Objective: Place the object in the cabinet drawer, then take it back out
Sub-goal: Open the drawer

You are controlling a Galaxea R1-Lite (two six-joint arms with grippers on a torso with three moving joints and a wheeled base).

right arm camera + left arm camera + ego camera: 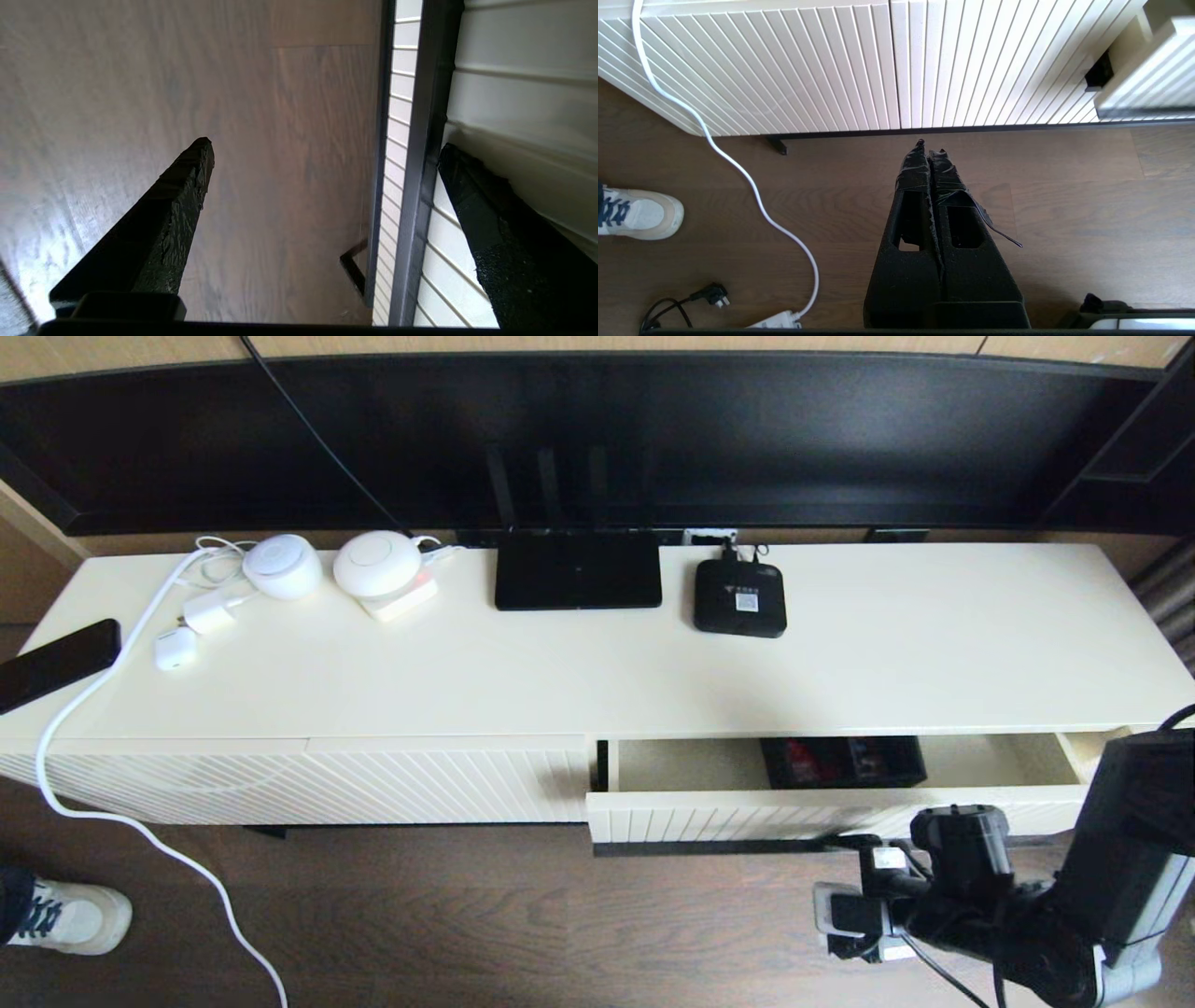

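1. Wood flooring runs under a long cream cabinet whose surface (pixel 579 672) carries a router (pixel 577 571) and chargers.
2. Its cabinet drawer (pixel 840 810) stands part open; the object (pixel 845 762) sits inside.
3. Right hand (pixel 322 154), spread wide, is beside the dark bottom trim (pixel 423 186), apparently to move the drawer.
4. Left hand (pixel 930 151) hangs clenched and empty above the floor.

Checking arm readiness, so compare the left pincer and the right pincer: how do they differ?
The left pincer is shut, its fingers pressed together; the right pincer is open. The left pincer hangs over bare floor short of the diagonally ribbed front; the right pincer is beside the cabinet drawer's dark bottom trim. Both have black, tapered fingers and hold nothing.
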